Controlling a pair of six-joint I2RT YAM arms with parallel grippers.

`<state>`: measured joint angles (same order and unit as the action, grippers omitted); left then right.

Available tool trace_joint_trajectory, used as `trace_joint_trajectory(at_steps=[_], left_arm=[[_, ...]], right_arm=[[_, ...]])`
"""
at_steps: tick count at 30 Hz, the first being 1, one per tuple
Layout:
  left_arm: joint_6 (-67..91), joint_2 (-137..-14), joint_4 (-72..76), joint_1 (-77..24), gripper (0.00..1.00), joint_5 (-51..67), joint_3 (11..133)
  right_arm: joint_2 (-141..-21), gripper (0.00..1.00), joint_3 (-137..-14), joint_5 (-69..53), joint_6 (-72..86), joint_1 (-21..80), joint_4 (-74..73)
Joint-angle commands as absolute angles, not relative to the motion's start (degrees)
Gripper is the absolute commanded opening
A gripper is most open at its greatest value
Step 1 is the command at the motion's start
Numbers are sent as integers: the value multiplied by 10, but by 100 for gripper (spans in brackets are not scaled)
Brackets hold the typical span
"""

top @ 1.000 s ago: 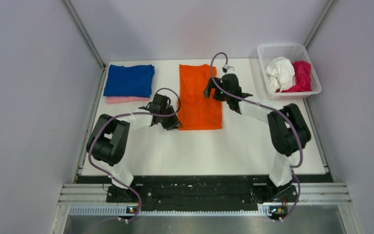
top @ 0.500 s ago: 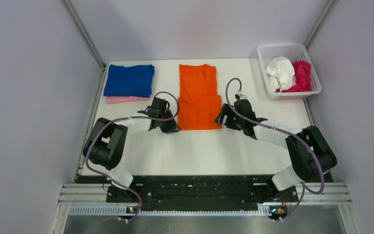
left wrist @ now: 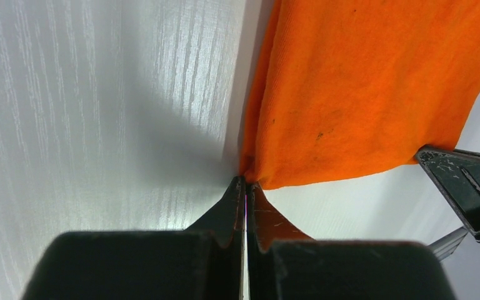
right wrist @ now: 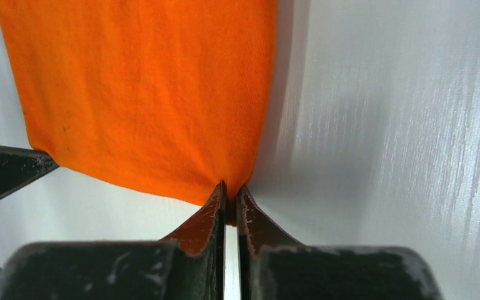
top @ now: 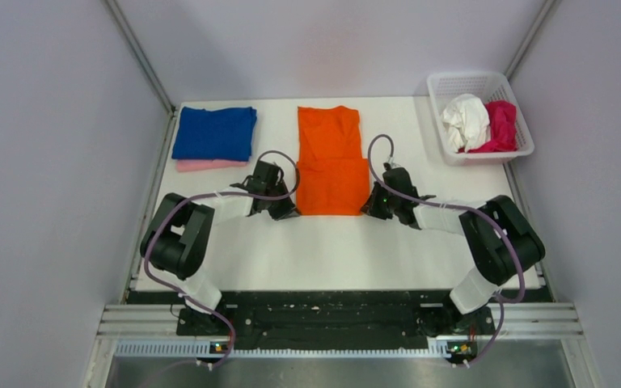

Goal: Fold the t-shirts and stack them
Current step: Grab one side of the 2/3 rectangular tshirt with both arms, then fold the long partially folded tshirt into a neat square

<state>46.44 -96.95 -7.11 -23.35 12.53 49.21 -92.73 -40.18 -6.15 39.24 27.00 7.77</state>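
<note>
Top external view gives us the orange t-shirt (top: pixel 331 162) lying flat near the middle of the white table (top: pixel 331 250). It is folded into a long rectangle, a little wider in its near half. The left gripper (top: pixel 285 212) sits at its near left corner and the right gripper (top: pixel 372 208) at its near right corner, both low on the tabletop.

From the left wrist we see the black, wedge-shaped fingers (left wrist: pixel 225 209) pressed together to a thin seam. They pinch the very corner of the cloth, which bunches into a small pucker at their tips. From the right wrist we see much the same, with two scuffed dark fingers (right wrist: pixel 209 212) closed on the opposite corner and the hem gathered between them. The fabric is soft and finely knitted, with a few dark specks. The table has a faint streaked grain and a mild sheen.

At the far left corner, a royal blue t-shirt (top: pixel 215 133) rests folded into a neat square on a pale pink t-shirt (top: pixel 202 165), whose edge shows along the near side. At the far right corner, a white plastic lattice basket (top: pixel 469 79) holds a crumpled white t-shirt (top: pixel 465 121) and a crumpled magenta t-shirt (top: pixel 501 125) side by side.
</note>
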Motion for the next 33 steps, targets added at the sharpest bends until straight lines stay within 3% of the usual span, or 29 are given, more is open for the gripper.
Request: trace_joint_trajectory(at_steps=[1,6,11,19,24,33], left_arm=[[440,-934,-82,-242,0,89,443],[433,-846,-88,-259,0,100,351],[455,-665,-182,-321,0,71,287],[474,-416,-292,-364,0,38,313],[448,-431,-222,-363,0,-63,374],[397,-668,-209,-320,0,-144,576]], right_arm=[[-911,0,-389,-85,391,282,52],[-830,0,-325,-136,395,306,14],[-702,0,-282,-185,408,373,-76],[-523,0,-302,-248,437,397,-99],[-557,0,-348,-298,431,350,-67],[-650,0,-401,-327,416,211,-6]])
